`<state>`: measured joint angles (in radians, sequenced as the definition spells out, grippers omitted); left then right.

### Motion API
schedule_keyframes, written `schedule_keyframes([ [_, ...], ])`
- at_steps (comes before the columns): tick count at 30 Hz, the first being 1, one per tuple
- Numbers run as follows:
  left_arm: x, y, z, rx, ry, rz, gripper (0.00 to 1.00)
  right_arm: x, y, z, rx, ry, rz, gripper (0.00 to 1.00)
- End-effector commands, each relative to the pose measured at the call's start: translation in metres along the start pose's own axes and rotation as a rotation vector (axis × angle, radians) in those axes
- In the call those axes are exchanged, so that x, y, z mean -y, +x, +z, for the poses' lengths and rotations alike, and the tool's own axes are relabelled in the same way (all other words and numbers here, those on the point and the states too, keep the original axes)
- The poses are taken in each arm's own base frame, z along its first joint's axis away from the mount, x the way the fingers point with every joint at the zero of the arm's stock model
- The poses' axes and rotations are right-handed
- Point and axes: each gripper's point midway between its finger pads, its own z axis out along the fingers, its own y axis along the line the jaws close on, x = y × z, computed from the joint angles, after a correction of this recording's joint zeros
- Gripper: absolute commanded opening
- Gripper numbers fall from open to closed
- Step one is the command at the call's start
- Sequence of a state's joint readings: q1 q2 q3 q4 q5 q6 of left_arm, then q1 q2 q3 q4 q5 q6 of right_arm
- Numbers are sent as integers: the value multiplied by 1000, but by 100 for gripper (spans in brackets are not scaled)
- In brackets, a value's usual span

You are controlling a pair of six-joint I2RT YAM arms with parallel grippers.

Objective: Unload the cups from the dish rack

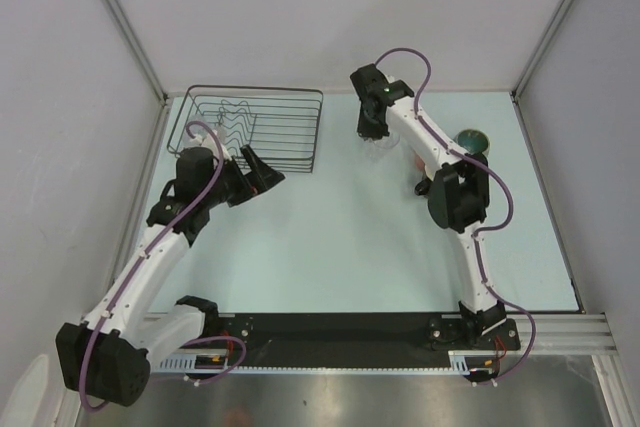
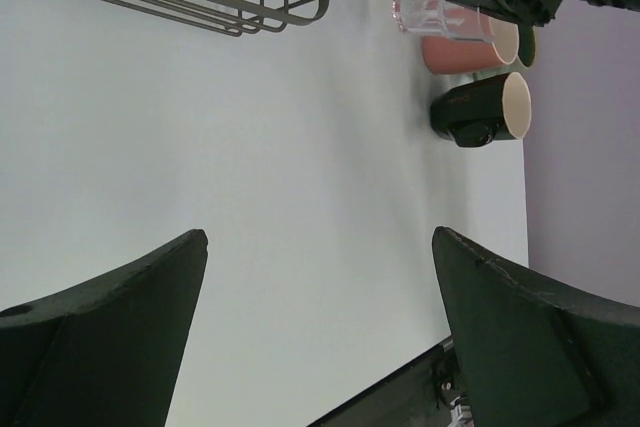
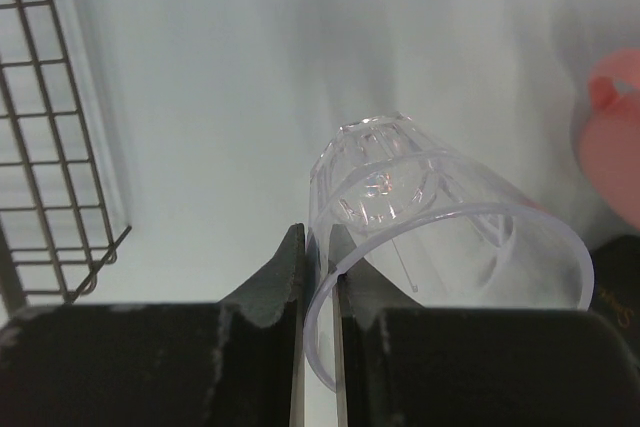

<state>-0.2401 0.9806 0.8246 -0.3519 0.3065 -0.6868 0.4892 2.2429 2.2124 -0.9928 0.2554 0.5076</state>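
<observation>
Clear glass tumbler (image 3: 430, 217) is pinched at its rim by the clenched right tool (image 3: 318, 247), one finger inside and one outside, over the table (image 1: 330, 247) to the right of the dish rack (image 1: 319, 127). Close by on the table stand the pink cup (image 2: 460, 52), the black mug (image 2: 480, 112) and the green-teal cup (image 1: 473, 140). The left tool (image 2: 320, 237) hangs released, jaws wide, near the rack's front corner.

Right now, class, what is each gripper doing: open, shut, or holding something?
Left gripper: open, holding nothing.
Right gripper: shut on the rim of the clear glass tumbler.
</observation>
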Motion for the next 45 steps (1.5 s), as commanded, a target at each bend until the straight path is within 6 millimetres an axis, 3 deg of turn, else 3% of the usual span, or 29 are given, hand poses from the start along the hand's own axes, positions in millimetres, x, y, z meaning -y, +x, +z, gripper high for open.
schedule_keyframes([
  [1, -6, 5, 3, -20, -16, 24, 99, -10, -4, 6, -24, -38, 30, 0],
  [8, -13, 11, 11, -47, -33, 18, 99, -35, 14, 22, -75, -77, -11, 0],
  [13, -16, 14, 15, -62, -43, 15, 98, -38, 21, 28, -84, -64, -24, 0],
  [19, -20, 17, 17, -73, -51, 17, 99, -30, 28, 33, -83, -2, -69, 0],
  [24, -22, 18, 18, -78, -56, 18, 99, -12, 30, 30, -66, 95, -125, 0],
  [31, -22, 21, 24, -97, -52, 8, 98, 3, 33, 42, -88, 141, -137, 0],
  [35, -22, 20, 26, -98, -53, 11, 98, 4, 38, 47, -105, 139, -145, 19],
  [45, -22, 24, 30, -115, -52, 7, 98, 6, 41, 49, -120, 126, -139, 30],
])
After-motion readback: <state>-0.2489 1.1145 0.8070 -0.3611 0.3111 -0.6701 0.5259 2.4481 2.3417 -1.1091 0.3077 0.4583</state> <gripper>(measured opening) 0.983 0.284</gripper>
